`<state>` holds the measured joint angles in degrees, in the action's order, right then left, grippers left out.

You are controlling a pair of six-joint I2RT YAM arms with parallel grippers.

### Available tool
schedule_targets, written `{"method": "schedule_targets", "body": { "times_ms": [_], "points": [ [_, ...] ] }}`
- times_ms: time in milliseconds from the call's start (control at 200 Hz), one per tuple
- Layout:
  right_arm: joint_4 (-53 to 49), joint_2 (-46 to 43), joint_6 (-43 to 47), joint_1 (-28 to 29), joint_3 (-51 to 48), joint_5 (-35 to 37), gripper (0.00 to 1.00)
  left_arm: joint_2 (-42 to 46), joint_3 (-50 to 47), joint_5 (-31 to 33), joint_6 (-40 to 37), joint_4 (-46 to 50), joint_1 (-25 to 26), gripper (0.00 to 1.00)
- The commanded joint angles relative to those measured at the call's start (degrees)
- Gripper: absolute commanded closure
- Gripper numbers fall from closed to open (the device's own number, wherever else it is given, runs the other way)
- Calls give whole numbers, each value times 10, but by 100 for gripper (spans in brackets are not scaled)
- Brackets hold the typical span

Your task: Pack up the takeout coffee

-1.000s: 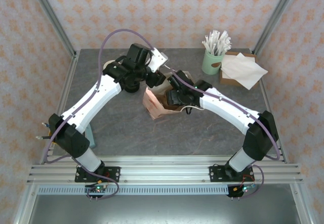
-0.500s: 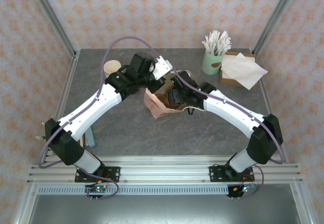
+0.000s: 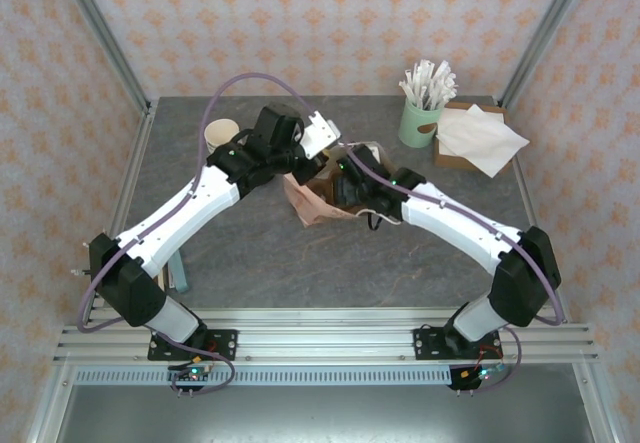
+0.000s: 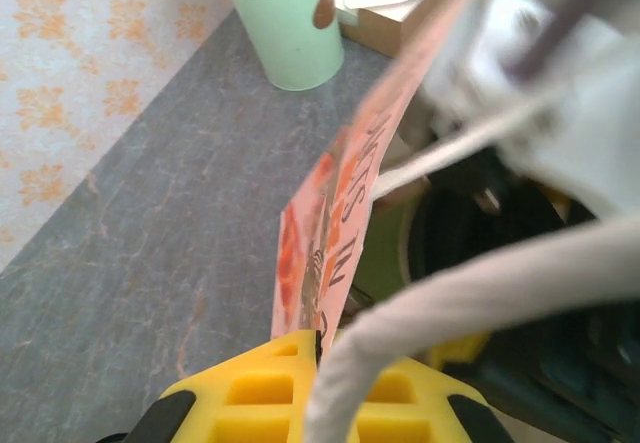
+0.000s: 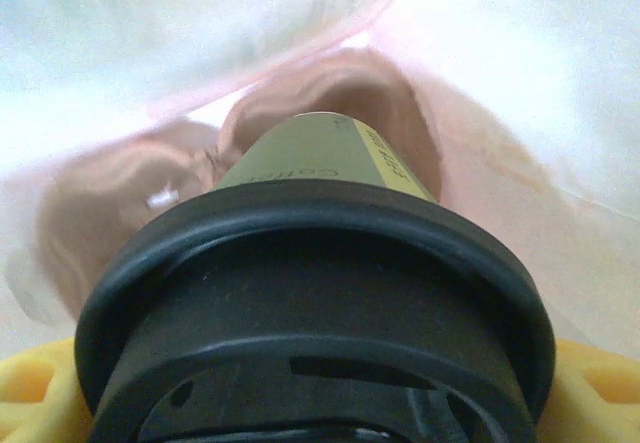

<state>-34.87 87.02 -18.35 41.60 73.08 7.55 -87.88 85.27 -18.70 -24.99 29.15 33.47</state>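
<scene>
While the left claw [image 4: 318,373] pinches the upper edge of a pink-and-orange paper bag [image 3: 308,206] between its yellow pads, the right claw [image 5: 320,403] reaches into the bag's open mouth with the takeout coffee [image 5: 320,163]. The bag stands near the middle of a grey stone-patterned table [image 3: 250,253], and the two arms meet over it from either side.

Seen from the right wrist, the cup hangs inside the bag with pale paper walls all around it. Its round black lid [image 5: 310,293] is closest to the camera and its green side points down toward the bag's floor. The yellow fingers of the right claw show at either side of the lid and are clamped on the cup just under the rim. Whether the base touches the bottom of the bag cannot be told.

At the far right of the table stand a mint-green straw holder [image 3: 420,123] and a box of napkins [image 3: 480,138]. A lidless cream cup [image 3: 222,131] sits at the far left.

The cup is probably light, with thin paper walls that would dent under a hard squeeze. Its snap-on lid could pop off if it were pulled. The stiffest place to hold looks to be the rolled rim just below the lid. The bag is thin and floppy, so its mouth likely needs holding open.
</scene>
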Motion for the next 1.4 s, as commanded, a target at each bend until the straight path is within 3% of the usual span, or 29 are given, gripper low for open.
{"method": "schedule_targets", "body": {
  "times_ms": [0,140,300,465,711,891,1026,1181,1391],
  "points": [
    [-22,14,-44,-19,43,17,42,16,-18,-25,-19,30,6,100],
    [-15,24,-39,-20,38,8,42,23,-32,-33,11,18,8,100],
    [-34,19,45,6,11,-11,43,26,-40,0,146,-66,-19,100],
    [-48,-6,43,14,-18,-10,43,15,5,11,179,-65,-39,100],
    [-104,11,-44,-33,73,-35,42,-8,51,-43,110,42,-43,100],
    [-111,21,-58,-50,99,-68,42,-7,35,-26,82,27,-29,100],
    [-118,52,-75,-54,146,-48,42,-19,35,-23,71,19,-13,100],
    [-135,68,-30,-53,187,-51,42,-24,32,-28,73,10,-13,100],
    [-105,18,38,-53,152,-40,43,-19,20,-17,43,26,-11,100]
  ]
}}
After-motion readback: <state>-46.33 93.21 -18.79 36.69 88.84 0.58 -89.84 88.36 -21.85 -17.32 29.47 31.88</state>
